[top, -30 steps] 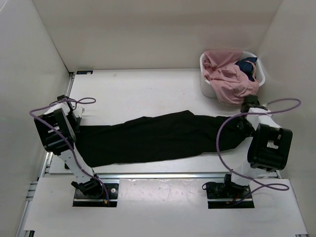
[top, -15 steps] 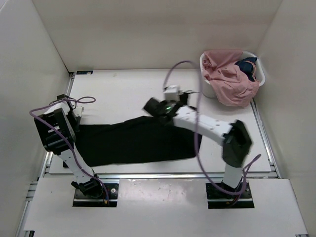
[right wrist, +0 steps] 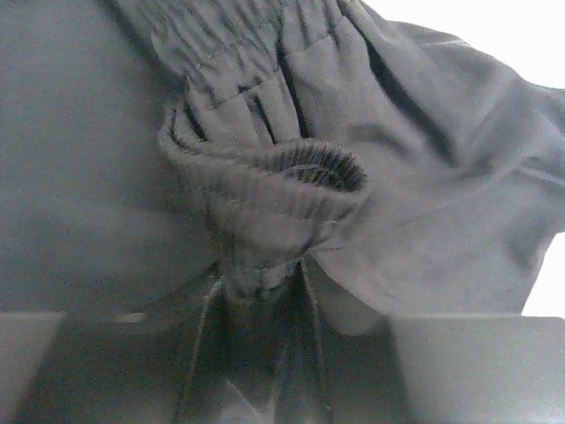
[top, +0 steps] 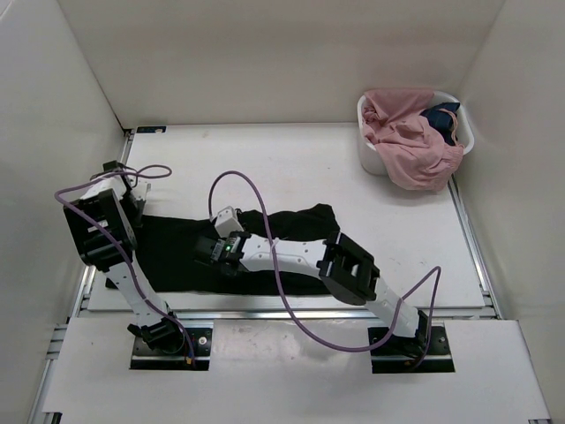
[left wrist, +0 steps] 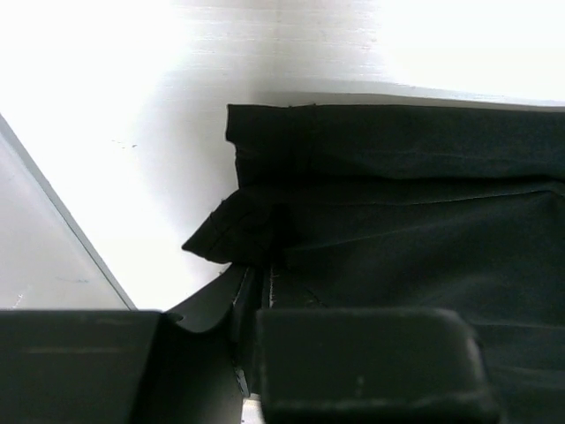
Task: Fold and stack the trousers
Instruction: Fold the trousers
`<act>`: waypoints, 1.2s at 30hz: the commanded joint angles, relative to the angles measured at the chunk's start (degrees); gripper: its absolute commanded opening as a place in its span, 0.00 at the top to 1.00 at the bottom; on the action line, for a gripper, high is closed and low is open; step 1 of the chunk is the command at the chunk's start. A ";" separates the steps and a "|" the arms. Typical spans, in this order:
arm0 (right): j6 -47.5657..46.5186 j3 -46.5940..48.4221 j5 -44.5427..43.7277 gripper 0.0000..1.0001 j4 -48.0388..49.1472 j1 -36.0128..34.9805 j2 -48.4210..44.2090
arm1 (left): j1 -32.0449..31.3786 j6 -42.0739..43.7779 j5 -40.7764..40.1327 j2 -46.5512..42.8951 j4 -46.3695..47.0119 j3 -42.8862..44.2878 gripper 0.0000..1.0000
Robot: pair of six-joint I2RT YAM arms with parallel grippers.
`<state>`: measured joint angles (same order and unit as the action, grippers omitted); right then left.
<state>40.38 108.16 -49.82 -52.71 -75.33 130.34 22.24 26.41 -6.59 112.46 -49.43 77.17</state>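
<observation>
The black trousers [top: 291,225] lie with about their right third folded over, across the left-middle of the table. My right arm reaches left over them, and my right gripper [top: 212,250] rests low on the folded layer near their middle. In the right wrist view a gathered elastic hem [right wrist: 265,194] of the trousers [right wrist: 424,203] bunches loosely between the spread jaws of the right gripper [right wrist: 265,300], which is open. My left gripper [top: 134,196] sits at the trousers' left edge. In the left wrist view the left gripper [left wrist: 250,309] pinches a corner of the trousers [left wrist: 397,203] in a narrow gap.
A white basket [top: 365,132] stands at the back right, holding a pink garment [top: 406,141] and a dark blue cloth [top: 441,119]. Walls close in the table on the left, back and right. A metal rail runs along the near edge.
My right arm swept from the table's right side to the left, carrying the trousers' right end over and folding about their right third to the middle. Its jaws have opened. The left gripper barely moved.
</observation>
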 commanded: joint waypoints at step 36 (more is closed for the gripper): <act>-23.16 -7.00 28.13 0.38 18.18 9.23 -7.67 | -4.22 3.47 14.32 -34.85 -16.93 -2.71 0.32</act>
<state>18.61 97.69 -21.23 -32.01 -66.43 119.81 17.63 28.91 6.46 78.85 -65.12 77.14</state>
